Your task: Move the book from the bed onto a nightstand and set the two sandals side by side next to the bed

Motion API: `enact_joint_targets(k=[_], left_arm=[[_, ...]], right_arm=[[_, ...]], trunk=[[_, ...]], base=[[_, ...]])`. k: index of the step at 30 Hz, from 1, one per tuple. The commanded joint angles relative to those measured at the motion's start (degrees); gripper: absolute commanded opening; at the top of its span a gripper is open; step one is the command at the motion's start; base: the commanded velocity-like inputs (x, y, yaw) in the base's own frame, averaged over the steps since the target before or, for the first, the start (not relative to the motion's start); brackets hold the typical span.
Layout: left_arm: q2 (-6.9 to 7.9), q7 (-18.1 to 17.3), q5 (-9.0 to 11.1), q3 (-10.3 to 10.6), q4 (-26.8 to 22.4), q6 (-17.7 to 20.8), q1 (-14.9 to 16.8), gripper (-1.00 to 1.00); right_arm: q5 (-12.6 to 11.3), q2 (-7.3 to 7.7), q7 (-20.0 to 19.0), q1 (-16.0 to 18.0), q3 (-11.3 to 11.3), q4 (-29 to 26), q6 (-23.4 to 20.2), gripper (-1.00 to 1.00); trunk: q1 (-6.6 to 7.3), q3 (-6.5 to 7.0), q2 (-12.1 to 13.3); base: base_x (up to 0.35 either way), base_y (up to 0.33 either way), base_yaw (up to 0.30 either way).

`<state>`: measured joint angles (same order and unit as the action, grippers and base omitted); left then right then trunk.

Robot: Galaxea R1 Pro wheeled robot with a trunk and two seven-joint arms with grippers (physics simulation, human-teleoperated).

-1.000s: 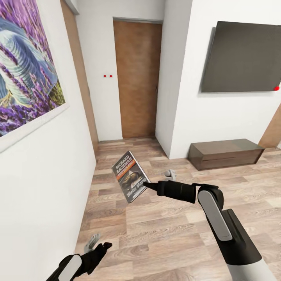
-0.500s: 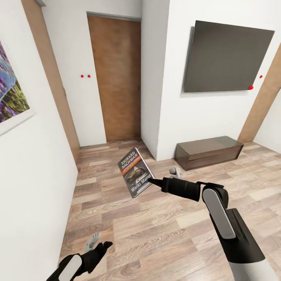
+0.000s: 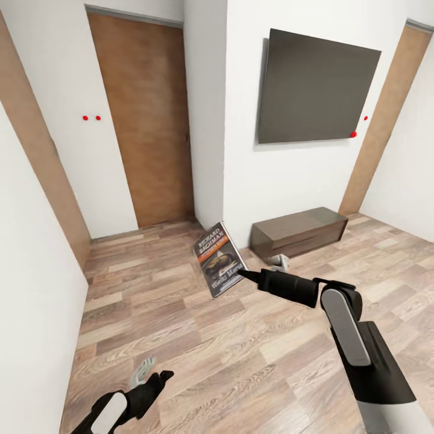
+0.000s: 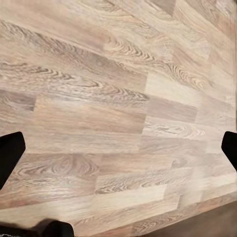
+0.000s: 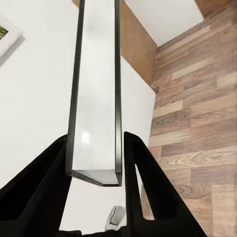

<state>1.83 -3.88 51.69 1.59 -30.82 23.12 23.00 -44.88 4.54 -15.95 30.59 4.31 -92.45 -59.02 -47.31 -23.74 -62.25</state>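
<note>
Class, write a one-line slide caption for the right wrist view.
Right gripper shut on the book, seen edge-on between its black fingers, above a wood-plank floor beside white walls.

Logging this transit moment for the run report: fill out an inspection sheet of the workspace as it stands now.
Surface: wood-plank floor, bare where visible.
Job's things: book held off the floor, cover facing the head camera, tilted; in the right wrist view its edge sits between the two fingers. Bed, nightstand, sandals: nothing seen.
Clutter: nothing seen.
Grippers: right gripper shut on the book; left gripper low over the floor, fingers apart, holding nothing.
Cables: nothing seen.
Surroundings: white walls, closed wooden door, dark wall panel, long low dark console against the wall.
</note>
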Motion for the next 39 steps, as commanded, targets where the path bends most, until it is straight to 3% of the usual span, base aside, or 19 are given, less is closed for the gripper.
enact_joint_targets(k=[1, 5, 11, 15, 22, 27, 28, 33, 39], left_arm=[[0.05, -0.02, 0.31, 0.16, -0.25, -0.01, 0.07, 1.00], [-0.19, -0.11, 0.36, 0.25, -1.02, -0.37, 0.25, 1.00], [-1.90, -0.63, 0.33, 0.32, -1.52, -0.55, 0.33, 1.00], [-2.29, -0.71, 0.29, 0.41, -1.61, -0.57, 0.35, 1.00], [-2.36, -0.76, 0.22, 1.81, -1.68, -0.61, 0.37, 1.00], [-2.64, -0.56, 0.18, 2.48, -1.64, -0.53, 0.50, 1.00], [-2.63, -0.69, 0.24, 2.55, -1.63, -0.52, 0.51, 1.00], [-2.71, -0.81, 0.24, 2.60, -1.62, -0.53, 0.50, 1.00], [-2.87, -0.84, 0.25, 2.66, -1.61, -0.55, 0.53, 1.00]], right_arm=[[-0.17, 0.01, -0.60, 0.08, -0.82, -0.01, -0.24, -1.00], [-0.15, -0.08, 0.95, 0.00, -5.93, 0.43, -0.17, -1.00], [-0.48, -0.18, 6.19, -0.27, -13.91, 0.97, -0.22, -1.00], [-0.57, -0.19, 7.40, -0.63, -16.19, 1.05, -0.27, -1.00], [-0.64, -0.55, 8.46, -0.97, -18.24, 1.04, -0.23, -1.00], [-1.32, 0.14, 8.56, 0.63, -19.85, 0.86, -0.22, -1.00], [-2.88, 0.43, 8.59, 1.88, -20.86, 0.65, -0.42, -1.00], [-7.07, 0.68, 8.76, 4.79, -21.63, 0.52, -0.98, -1.00], [-9.31, 0.68, 8.91, 6.80, -21.79, 0.87, -0.98, -1.00]], trunk=[[-0.04, -0.06, -0.04], [-0.04, -0.06, -0.04], [-0.04, -0.06, -0.04], [-0.04, -0.06, -0.04], [-0.04, -0.06, -0.04], [-0.04, -0.06, -0.04], [-0.04, -0.06, -0.04], [-0.04, -0.06, -0.04], [-0.04, -0.06, -0.04]], base=[[0.324, 0.014, -0.265], [0.324, 0.008, -0.265], [0.324, 0.003, -0.265], [0.326, 0.001, -0.266], [0.327, 0.000, -0.266], [0.329, 0.000, -0.267], [0.329, 0.000, -0.266], [0.329, 0.000, -0.266], [0.329, 0.000, -0.266]])
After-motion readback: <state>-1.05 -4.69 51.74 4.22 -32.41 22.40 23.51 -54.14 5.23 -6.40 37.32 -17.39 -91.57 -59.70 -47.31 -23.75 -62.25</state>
